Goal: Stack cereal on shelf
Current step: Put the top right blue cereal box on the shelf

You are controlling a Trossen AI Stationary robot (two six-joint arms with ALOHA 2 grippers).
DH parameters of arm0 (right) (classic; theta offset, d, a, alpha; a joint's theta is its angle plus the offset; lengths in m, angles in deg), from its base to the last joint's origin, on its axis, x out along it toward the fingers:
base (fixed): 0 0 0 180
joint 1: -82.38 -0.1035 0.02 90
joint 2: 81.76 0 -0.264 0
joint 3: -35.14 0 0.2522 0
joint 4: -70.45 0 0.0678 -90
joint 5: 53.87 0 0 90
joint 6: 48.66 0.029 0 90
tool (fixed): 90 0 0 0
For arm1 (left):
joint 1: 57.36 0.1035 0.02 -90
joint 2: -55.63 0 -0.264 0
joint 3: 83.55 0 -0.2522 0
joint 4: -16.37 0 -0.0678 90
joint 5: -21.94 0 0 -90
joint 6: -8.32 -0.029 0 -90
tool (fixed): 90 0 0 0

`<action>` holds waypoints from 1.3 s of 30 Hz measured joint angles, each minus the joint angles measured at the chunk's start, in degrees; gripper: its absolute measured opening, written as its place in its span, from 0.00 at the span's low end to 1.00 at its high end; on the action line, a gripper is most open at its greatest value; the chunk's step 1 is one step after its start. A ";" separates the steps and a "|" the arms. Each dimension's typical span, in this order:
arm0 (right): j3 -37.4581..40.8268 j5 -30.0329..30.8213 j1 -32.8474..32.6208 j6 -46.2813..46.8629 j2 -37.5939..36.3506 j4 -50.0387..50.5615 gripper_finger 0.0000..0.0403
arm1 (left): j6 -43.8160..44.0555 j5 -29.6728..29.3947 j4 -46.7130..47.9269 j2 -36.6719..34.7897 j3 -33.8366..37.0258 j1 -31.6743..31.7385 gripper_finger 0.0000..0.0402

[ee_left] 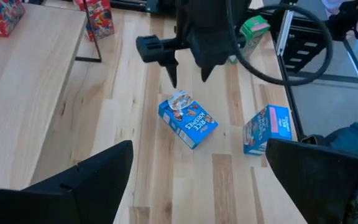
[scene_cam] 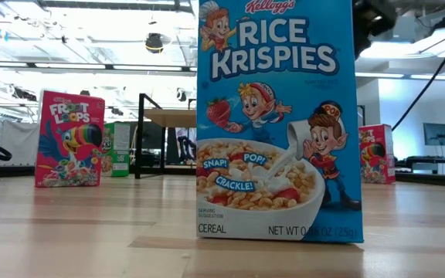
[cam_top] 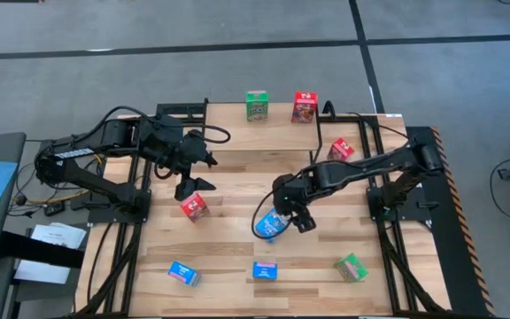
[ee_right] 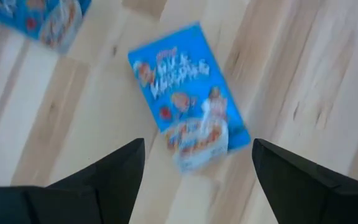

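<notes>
- Right tool (cam_top: 282,221) reaches in from the right over the counter's (cam_top: 237,177) middle and hangs just above a blue box (cam_top: 268,225); fingers spread, with the box between them in the right wrist view (ee_right: 188,96), not pinched.
- Left tool (cam_top: 187,186) is bent over the counter's left half, pointing right, toward the counter's middle, fingers (ee_left: 86,180) spread and empty, just beside a red box (cam_top: 195,206).
- Other cereal: a green box (cam_top: 256,105) and a red one (cam_top: 304,107) at the far edge, another red (cam_top: 341,149) at right, two blue (cam_top: 183,273) (cam_top: 265,270) and a green (cam_top: 351,267) along the near edge.
- The shelf (scene_cam: 172,117) shows in the low view, far back behind the boxes.
- Readable in the low view: "Kellogg's RICE KRISPIES", "SNAP! CRACKLE! POP!", "CEREAL" on the nearest blue box (scene_cam: 276,116); "FROOT LOOPS" on a red box (scene_cam: 69,139) at left.
</notes>
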 joint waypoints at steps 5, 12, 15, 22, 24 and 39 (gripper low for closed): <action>-0.07 0.01 0.04 -0.96 0.47 1.15 0.80 | 0.55 -1.19 0.01 0.00 0.00 0.00 0.89; -0.11 0.00 -0.07 -3.40 0.45 0.77 0.87 | 1.31 -2.73 0.01 0.00 0.00 0.02 0.89; -0.11 0.00 -0.07 -6.75 0.45 0.64 0.94 | 1.33 -2.73 0.03 0.00 0.00 0.00 0.89; -0.11 -0.07 -0.13 -11.78 0.45 -2.19 0.98 | 2.88 -2.73 0.03 0.00 0.00 0.00 0.89; -0.11 -0.11 -0.11 -9.83 0.45 -4.18 0.98 | 2.93 -2.73 0.03 0.00 0.00 0.00 0.89; -0.42 1.88 -0.89 -12.05 8.45 -4.39 0.98 | 3.37 -2.73 0.01 0.00 0.02 0.00 0.89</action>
